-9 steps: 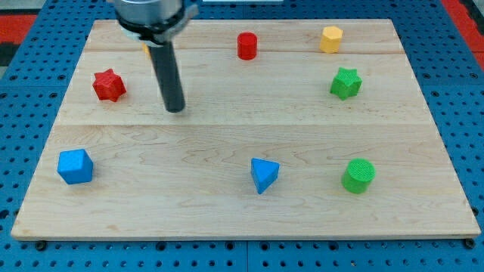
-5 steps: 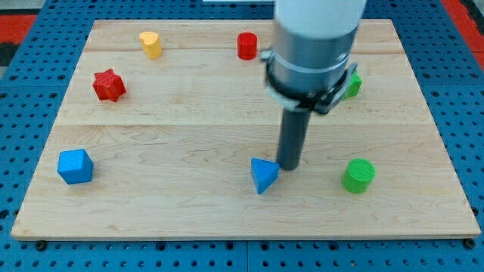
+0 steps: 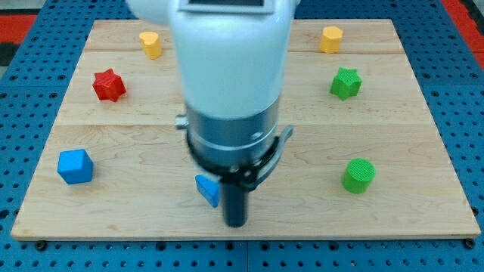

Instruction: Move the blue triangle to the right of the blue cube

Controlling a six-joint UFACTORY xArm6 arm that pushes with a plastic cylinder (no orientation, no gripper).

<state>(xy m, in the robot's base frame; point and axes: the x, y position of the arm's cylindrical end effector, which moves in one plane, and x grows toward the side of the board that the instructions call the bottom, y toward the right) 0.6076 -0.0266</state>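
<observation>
Right now your blue triangle (image 3: 206, 190) sits near the view's bottom edge of the wooden board (image 3: 423, 151), a little left of centre, partly hidden behind the arm's body. My tip (image 3: 236, 224) is just to the triangle's right and slightly lower in the view, close against it; whether the two actually touch you cannot tell from this angle. You have no fingers to read here: the arm ends in a plain dark rod that holds nothing.

Look left and you find the blue cube (image 3: 75, 166) well apart from the triangle, near the board's left edge. Further out, a green cylinder (image 3: 358, 175) stands at the right, with a green star (image 3: 345, 82) above it. A red star (image 3: 109, 84) lies upper left, a yellow block (image 3: 150, 44) beyond it, and another yellow block (image 3: 330, 38) at the top right.
</observation>
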